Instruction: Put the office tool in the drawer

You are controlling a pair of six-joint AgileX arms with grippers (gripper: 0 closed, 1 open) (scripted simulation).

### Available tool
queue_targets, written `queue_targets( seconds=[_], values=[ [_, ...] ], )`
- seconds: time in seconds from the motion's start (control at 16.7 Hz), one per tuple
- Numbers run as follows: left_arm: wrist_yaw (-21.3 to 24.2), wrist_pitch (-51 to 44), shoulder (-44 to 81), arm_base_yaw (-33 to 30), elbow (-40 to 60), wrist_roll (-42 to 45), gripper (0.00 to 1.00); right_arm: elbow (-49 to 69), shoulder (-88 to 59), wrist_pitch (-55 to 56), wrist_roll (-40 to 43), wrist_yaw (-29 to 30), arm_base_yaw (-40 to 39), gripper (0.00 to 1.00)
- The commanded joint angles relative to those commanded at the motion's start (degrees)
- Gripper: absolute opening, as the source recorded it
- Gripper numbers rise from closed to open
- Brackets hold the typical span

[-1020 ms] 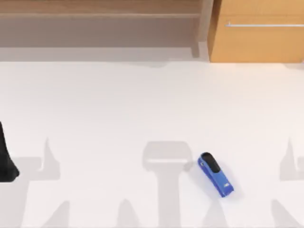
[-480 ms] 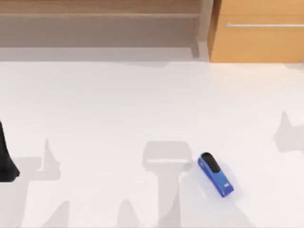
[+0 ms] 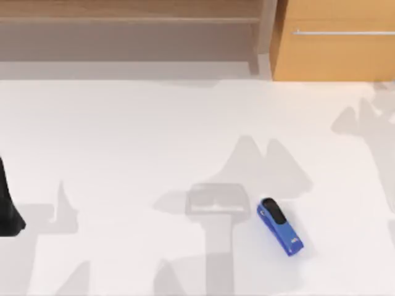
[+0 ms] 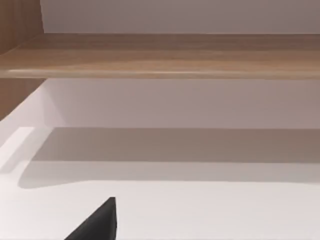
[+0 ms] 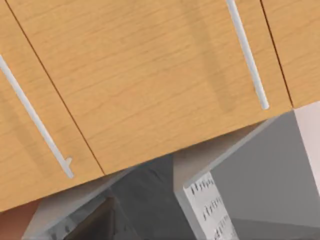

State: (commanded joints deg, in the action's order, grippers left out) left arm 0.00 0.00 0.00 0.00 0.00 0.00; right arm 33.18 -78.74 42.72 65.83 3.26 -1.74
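Lying untouched low and right of centre in the top view, the blue stapler [image 3: 279, 226] is well apart from the closed drawer [image 3: 336, 52] at upper right. My right wrist view shows drawer handles [image 5: 246, 54] close up; my left arm [image 3: 7, 206] sits at the left edge.

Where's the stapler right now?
In the top view the stapler lies on the white table, right of centre near the front edge, well short of the closed drawer at the back right.
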Motion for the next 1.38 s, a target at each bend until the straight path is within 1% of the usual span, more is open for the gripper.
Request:
queue_targets(
  seconds=[0.18, 0.3, 0.48, 0.66, 0.96, 1.38],
  values=[
    [0.0, 0.0, 0.0, 0.0, 0.0, 0.0, 1.0, 5.0, -15.6, 7.5, 8.9, 2.6, -1.2, 1.0],
    [0.0, 0.0, 0.0, 0.0, 0.0, 0.0, 1.0, 8.0, -25.0, 12.1, 13.2, 4.4, -2.3, 1.0],
    [0.0, 0.0, 0.0, 0.0, 0.0, 0.0, 1.0, 12.4, -35.9, 18.7, 17.8, 6.7, -4.2, 1.0],
    [0.0, 0.0, 0.0, 0.0, 0.0, 0.0, 1.0, 16.5, -43.6, 24.6, 20.9, 8.0, -6.2, 1.0],
    [0.0, 0.0, 0.0, 0.0, 0.0, 0.0, 1.0, 20.8, -49.0, 30.7, 23.4, 8.9, -8.3, 1.0],
    [0.0, 0.0, 0.0, 0.0, 0.0, 0.0, 1.0, 21.6, -49.3, 30.3, 23.4, 8.7, -8.1, 1.0]
  ],
)
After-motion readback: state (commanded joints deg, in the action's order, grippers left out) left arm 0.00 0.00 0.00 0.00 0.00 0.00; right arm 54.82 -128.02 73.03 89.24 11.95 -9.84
